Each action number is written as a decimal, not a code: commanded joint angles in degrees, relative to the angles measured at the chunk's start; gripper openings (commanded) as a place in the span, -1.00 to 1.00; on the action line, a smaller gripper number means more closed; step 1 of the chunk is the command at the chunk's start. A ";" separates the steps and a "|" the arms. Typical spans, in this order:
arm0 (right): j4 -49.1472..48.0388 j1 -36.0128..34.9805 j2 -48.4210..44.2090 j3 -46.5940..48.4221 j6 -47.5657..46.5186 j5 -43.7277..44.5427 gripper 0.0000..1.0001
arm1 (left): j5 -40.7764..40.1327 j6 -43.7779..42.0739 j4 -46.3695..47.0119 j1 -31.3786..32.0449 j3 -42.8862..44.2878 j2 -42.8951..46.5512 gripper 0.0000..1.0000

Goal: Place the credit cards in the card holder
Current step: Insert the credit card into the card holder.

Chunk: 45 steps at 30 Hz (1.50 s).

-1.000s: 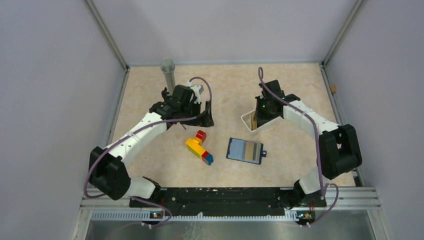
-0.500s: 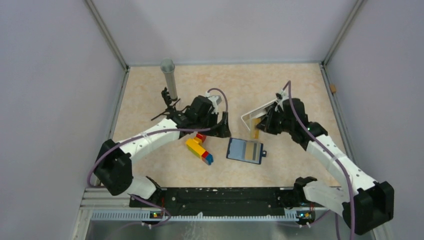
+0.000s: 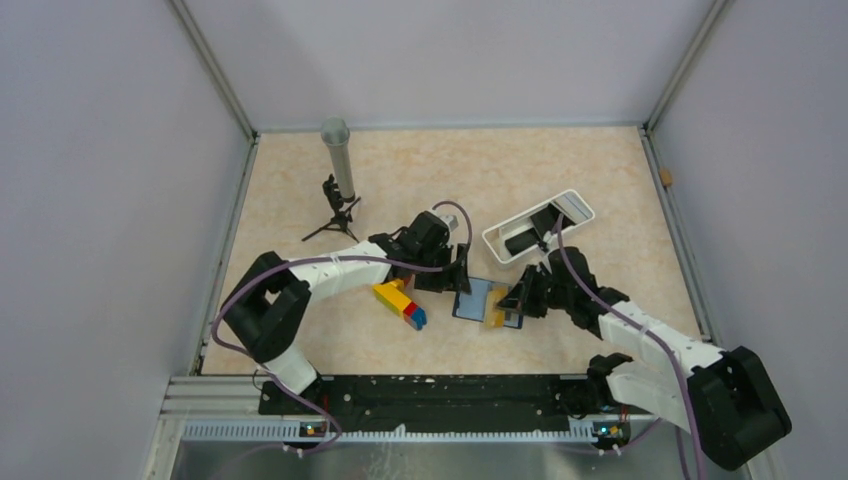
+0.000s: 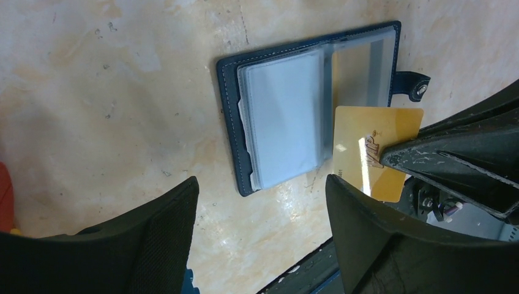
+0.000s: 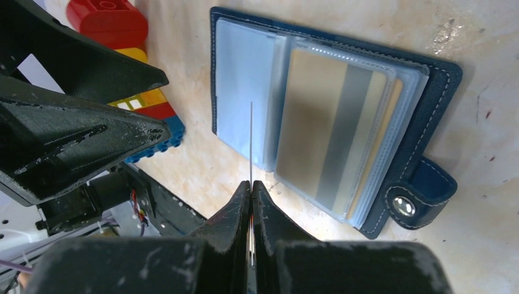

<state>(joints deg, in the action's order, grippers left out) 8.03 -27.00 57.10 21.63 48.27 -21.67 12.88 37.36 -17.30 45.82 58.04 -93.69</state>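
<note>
Right end effector [image 5: 251, 188] pinches gold card [image 4: 370, 153] (thin); wallet [image 4: 229, 122] stitched

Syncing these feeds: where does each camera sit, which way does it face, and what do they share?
Top external: above and behind, looking down at the table; both arms show.
Left wrist: on that arm, looking down at the card holder past its open left claw.
Right wrist: looks down along the right claw, shut on the gold card.
All share the card holder.
</note>
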 commanded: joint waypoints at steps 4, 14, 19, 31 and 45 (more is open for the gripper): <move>-13.36 0.11 4.53 -2.18 1.85 0.90 -1.00 | 1.70 1.11 4.64 0.24 -1.26 -2.63 0.44; -10.92 4.10 3.79 -3.21 0.10 0.04 -1.00 | 1.72 1.13 4.67 0.20 -1.16 -4.53 0.38; -11.30 5.07 4.63 -3.74 -0.70 -0.91 -1.00 | 1.62 1.04 4.65 0.19 -1.17 -4.96 0.36; -16.37 5.12 7.32 -4.60 -0.38 -2.39 -1.00 | 1.90 0.69 4.47 0.15 -0.91 -6.48 0.29; -19.25 6.20 9.34 -5.48 2.05 -2.69 -1.00 | 1.10 -0.01 3.68 0.15 -1.00 -7.30 0.21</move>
<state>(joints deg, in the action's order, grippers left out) -7.88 -21.87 65.76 17.23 49.78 -23.83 14.57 38.04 -13.63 45.82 57.21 -99.90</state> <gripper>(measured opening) 0.004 0.611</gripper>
